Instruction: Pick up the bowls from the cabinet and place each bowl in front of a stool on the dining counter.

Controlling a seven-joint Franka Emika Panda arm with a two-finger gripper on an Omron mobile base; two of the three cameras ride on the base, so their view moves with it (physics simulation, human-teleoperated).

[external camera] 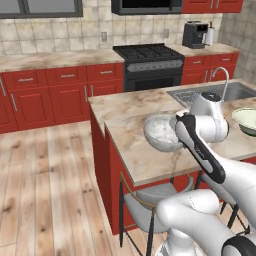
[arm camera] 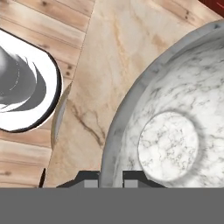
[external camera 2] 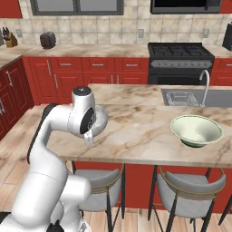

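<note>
While upright, the marbled bowl [arm camera: 175,131] has its rim clamped by the gripper [arm camera: 110,178].

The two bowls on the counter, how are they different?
The marbled bowl is grey-white, deep and rounded; the cream bowl is wider and flared with a dark green base. The claw is shut on the marbled bowl's rim, while nothing touches the cream bowl. The marbled bowl is near the counter's end; the cream bowl is near the sink. Both are upright and empty on the dining counter.
</note>
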